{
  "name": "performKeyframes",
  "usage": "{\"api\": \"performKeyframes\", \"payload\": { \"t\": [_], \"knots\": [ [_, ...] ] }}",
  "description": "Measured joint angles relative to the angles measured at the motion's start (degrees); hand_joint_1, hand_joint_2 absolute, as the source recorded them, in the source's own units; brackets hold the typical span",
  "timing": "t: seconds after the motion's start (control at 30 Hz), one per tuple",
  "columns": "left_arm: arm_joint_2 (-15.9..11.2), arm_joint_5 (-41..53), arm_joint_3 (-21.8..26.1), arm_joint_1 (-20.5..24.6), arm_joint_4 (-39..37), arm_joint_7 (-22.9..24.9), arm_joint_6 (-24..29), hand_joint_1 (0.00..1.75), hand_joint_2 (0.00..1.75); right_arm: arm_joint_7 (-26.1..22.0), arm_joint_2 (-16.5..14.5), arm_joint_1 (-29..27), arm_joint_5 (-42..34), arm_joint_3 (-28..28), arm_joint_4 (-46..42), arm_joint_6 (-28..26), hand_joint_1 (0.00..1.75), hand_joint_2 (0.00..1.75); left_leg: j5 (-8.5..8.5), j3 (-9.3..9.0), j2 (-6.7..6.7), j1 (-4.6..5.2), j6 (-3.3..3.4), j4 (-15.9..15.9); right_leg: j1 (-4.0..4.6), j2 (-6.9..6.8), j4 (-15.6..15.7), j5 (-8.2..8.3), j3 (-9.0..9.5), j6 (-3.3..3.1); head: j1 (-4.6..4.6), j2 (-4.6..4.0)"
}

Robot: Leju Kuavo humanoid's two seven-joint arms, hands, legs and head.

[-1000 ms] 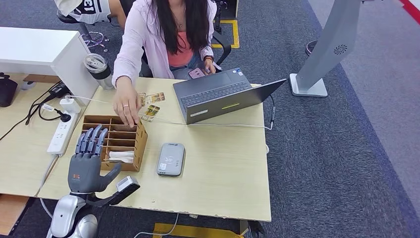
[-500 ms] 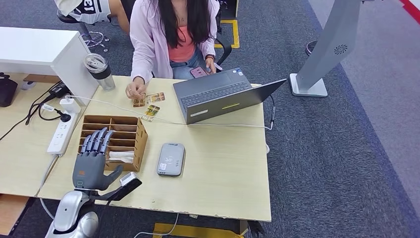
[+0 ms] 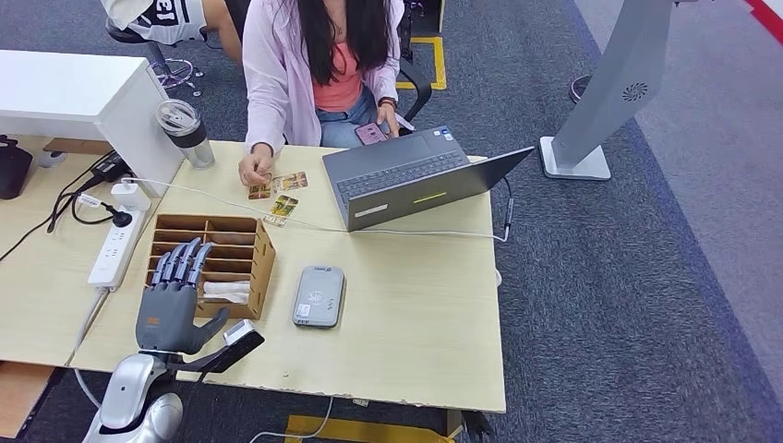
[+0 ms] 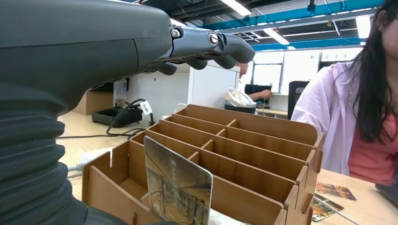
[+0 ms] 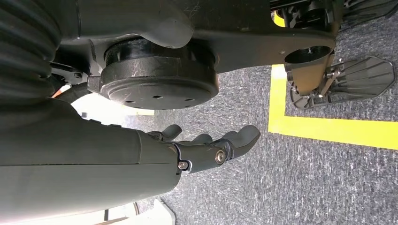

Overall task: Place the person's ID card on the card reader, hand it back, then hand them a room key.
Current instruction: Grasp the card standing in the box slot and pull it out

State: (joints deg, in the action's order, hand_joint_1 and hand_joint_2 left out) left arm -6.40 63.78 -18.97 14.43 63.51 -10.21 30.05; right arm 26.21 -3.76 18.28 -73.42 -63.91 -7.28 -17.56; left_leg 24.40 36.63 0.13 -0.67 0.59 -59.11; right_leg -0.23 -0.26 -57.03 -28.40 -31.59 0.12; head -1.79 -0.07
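Note:
My left hand (image 3: pixel 171 305) hovers open at the near end of the wooden card organizer (image 3: pixel 249 245), fingers spread and pointing toward the person. In the left wrist view the left hand (image 4: pixel 141 47) stretches above the organizer (image 4: pixel 244 164), where a picture card (image 4: pixel 177 187) stands upright in the nearest slot. The grey card reader (image 3: pixel 319 295) lies flat to the right of the organizer, with nothing on it. Picture cards (image 3: pixel 284 205) lie at the table's far side, and the person's hand (image 3: pixel 251 169) rests on them. My right hand (image 5: pixel 206 147) hangs open over the carpet.
An open laptop (image 3: pixel 406 180) sits at the far right of the table, with a thin cable running across in front of it. A power strip (image 3: pixel 115 245) and cables lie left of the organizer. A lidded cup (image 3: pixel 185 129) stands at the far left. The person (image 3: pixel 323 65) sits opposite.
The person's hand has pulled back from the organizer to the cards at the far edge. My left hand has barely moved.

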Motion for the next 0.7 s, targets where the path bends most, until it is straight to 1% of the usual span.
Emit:
{"api": "performKeyframes", "payload": {
  "t": [0.7],
  "knots": [
    [-0.21, -0.2, -0.02, 0.02, -0.23, 0.92, 0.98, 0.0, 1.75, 0.0, 0.0, -0.01, -0.39, -0.46, 0.0, -0.01, 0.0, 1.75, 0.0, 0.0, 0.0, 0.0, 0.0, 0.0, 0.0, 0.0, 0.0, 0.0, 0.0, 0.0, 0.0, 0.0]
  ]
}}
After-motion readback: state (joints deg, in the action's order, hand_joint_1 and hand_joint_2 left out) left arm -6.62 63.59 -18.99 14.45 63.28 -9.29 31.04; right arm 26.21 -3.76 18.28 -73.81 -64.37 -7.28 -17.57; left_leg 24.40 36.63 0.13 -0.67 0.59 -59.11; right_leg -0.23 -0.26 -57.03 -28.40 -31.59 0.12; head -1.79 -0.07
